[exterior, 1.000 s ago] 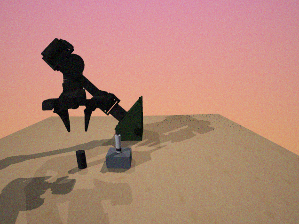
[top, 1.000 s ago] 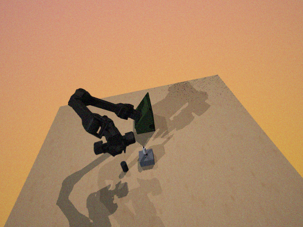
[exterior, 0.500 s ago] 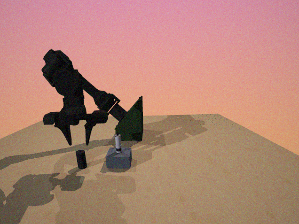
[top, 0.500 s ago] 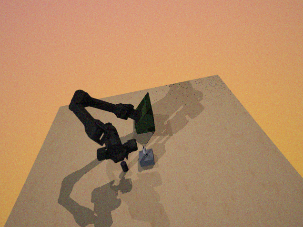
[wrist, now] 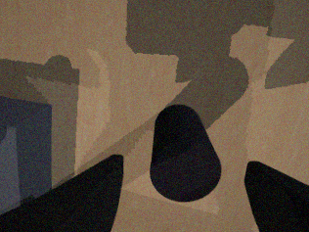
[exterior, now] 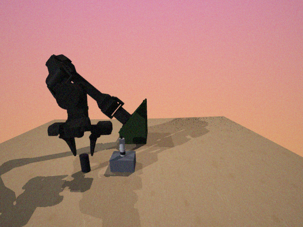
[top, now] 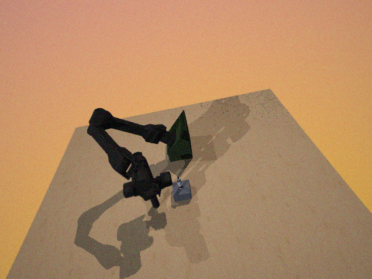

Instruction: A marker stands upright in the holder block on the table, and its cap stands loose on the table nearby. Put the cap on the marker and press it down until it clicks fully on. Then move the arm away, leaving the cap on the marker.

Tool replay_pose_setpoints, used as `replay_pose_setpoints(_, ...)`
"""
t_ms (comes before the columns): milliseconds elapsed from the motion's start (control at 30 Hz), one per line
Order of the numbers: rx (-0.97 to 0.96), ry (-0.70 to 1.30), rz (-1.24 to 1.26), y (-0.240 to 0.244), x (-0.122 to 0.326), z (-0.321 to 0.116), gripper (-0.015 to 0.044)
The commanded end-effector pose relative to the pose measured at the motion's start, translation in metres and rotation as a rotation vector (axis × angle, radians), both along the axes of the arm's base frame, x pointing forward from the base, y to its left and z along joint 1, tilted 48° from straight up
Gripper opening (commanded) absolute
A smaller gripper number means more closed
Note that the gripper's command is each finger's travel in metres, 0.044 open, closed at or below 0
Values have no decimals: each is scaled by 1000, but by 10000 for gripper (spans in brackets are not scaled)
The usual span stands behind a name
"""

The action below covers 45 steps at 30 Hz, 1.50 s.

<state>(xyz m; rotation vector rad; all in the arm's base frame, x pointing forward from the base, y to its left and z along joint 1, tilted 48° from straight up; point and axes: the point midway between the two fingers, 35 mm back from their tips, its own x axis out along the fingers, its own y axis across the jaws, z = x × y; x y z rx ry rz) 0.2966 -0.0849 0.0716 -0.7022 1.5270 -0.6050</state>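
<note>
Tan table (exterior: 202,161) bears the upright cap (exterior: 84,162), long axis vertical, under half-open, empty jaws.

The dark cap (wrist: 183,157) stands on the worktop (wrist: 79,26) between the parted jaws, seemingly untouched; the blue-grey holder block (wrist: 24,148) lies beyond the left jaw.

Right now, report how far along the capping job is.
Done: the gripper is lined up just above the cap, jaws open and straddling it, holding nothing. In hand: the descent to grasp the cap, which stands loose on the table. Left: lift it, seat and press it onto the marker in the holder block, then retreat.
</note>
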Motion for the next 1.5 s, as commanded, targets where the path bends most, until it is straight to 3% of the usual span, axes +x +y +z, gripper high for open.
replay_pose_setpoints(0,-4,9,3,-5,-2,-5,247)
replay_pose_setpoints(667,-8,9,2,-27,-4,-24,247)
replay_pose_setpoints(800,-8,9,2,-27,-4,-24,142)
replay_pose_setpoints(1100,-8,9,2,-27,-4,-24,82)
replay_pose_setpoints(1200,-7,9,3,-25,-3,-22,3)
replay_pose_setpoints(1467,-4,9,3,-8,-1,-8,0)
